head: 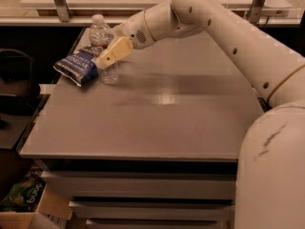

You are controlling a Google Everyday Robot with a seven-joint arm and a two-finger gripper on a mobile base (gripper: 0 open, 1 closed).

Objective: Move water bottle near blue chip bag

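The water bottle (101, 35), clear ribbed plastic with a white cap, stands upright at the far left of the grey table (157, 113). The blue chip bag (77, 66), dark navy with white lettering, lies right beside it on its left, touching or nearly touching. My gripper (112, 54) reaches in from the right on the white arm (224, 27). Its cream tip lies across the front of the bottle's middle and hides the label. The bottle's base rests on the table.
A dark chair (14, 87) stands left of the table. A cardboard box with a green bag (21, 194) sits on the floor at the lower left. A counter with metal posts (59, 1) runs behind the table. My body (271, 166) fills the lower right.
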